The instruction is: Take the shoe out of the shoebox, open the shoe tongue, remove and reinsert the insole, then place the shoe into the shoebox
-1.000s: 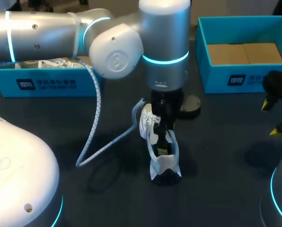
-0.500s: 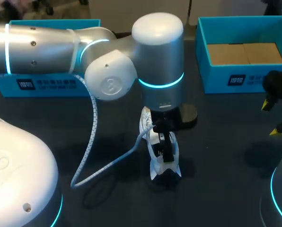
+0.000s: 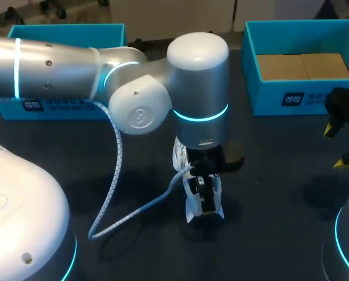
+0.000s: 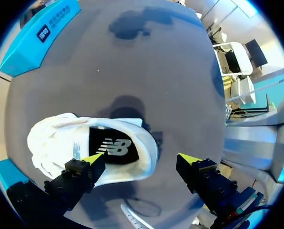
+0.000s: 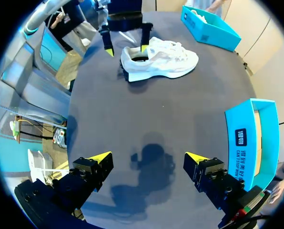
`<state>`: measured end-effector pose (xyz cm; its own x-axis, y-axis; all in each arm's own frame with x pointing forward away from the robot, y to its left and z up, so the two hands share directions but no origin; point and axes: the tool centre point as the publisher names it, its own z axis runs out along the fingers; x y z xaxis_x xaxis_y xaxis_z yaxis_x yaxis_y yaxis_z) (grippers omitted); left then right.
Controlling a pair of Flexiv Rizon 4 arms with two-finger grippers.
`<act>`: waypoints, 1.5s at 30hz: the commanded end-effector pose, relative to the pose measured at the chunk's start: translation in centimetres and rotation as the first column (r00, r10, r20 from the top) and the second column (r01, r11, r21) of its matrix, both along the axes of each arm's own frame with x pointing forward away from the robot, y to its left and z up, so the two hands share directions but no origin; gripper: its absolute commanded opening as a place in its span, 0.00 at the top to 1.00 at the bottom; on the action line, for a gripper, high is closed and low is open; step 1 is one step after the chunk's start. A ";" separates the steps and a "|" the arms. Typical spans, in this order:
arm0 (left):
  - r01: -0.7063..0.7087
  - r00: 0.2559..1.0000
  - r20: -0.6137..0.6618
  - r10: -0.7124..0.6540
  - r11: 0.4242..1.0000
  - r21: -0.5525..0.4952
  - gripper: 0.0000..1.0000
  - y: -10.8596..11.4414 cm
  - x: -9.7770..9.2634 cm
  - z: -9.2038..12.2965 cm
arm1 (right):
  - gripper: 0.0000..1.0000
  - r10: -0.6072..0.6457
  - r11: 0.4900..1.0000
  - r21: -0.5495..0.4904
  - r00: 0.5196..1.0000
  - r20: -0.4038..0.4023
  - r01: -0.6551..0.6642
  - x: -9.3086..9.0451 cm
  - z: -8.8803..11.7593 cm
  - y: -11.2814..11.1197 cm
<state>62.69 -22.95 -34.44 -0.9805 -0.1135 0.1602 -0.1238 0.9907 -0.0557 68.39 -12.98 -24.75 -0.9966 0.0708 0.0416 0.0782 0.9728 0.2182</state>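
A white shoe point(image 3: 191, 206) with a black insole point(image 4: 111, 149) lies on its sole on the dark table, mid-table. My left gripper point(image 3: 202, 202) hangs over its heel end, open. One fingertip point(image 4: 94, 160) is at the shoe's point(image 4: 56, 143) opening and the other is outside the heel, so the heel wall stands between them. From the right wrist view the shoe point(image 5: 166, 59) lies far ahead with my left gripper point(image 5: 125, 47) at its heel. My right gripper point(image 3: 335, 146) stays at the table's right side, open and empty point(image 5: 148, 157).
An open blue shoebox point(image 3: 268, 93) with a bare cardboard floor stands at the back right point(image 5: 254, 138). A second blue box point(image 3: 63, 105) sits at the back left, partly behind my left arm. A grey cable point(image 3: 113, 193) loops over the table left of the shoe.
My left arm has come down and shifted along the shoe toward its heel, covering more of it. The right arm has not moved.
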 end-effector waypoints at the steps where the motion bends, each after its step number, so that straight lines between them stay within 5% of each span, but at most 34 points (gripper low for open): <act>1: 0.006 1.000 -0.010 -0.006 1.000 0.014 0.00 -1.5 0.0 -2.0 | 0.00 -0.001 1.000 -0.003 1.000 0.001 0.001 0.0 -0.1 0.0; 18: 0.005 0.998 0.059 -0.006 1.000 0.003 0.00 -1.6 -1.4 -3.7 | 0.00 -0.001 1.000 -0.003 1.000 0.001 0.001 0.0 -0.1 0.0; 22: 0.002 0.998 0.064 -0.002 1.000 0.010 0.13 -1.5 -1.4 -4.0 | 0.00 -0.001 1.000 -0.003 1.000 0.001 0.001 0.0 -0.1 0.0; 26: -0.013 0.997 0.080 0.011 1.000 0.023 0.54 -1.4 -1.4 -4.2 | 0.00 -0.001 1.000 -0.003 1.000 0.001 0.001 0.0 -0.1 0.0; 30: -0.013 0.996 0.086 0.010 0.999 0.040 0.66 -1.3 -1.3 -4.6 | 0.00 -0.001 1.000 -0.003 1.000 0.001 0.001 0.0 -0.1 0.0; 33: -0.018 0.996 0.085 0.013 0.998 0.052 1.00 -1.3 -1.2 -4.9 | 0.00 -0.001 1.000 -0.003 1.000 0.001 0.001 0.0 -0.1 0.0; 45: -0.035 0.995 0.097 0.030 0.998 0.049 1.00 -0.5 -0.4 -4.0 | 0.00 -0.001 1.000 -0.003 1.000 0.001 0.001 0.0 -0.1 0.0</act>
<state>62.10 -23.98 -39.18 -0.9866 -0.1512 0.0608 -0.1524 0.9882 -0.0146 68.39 -12.98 -24.75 -0.9966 0.0707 0.0416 0.0782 0.9728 0.2182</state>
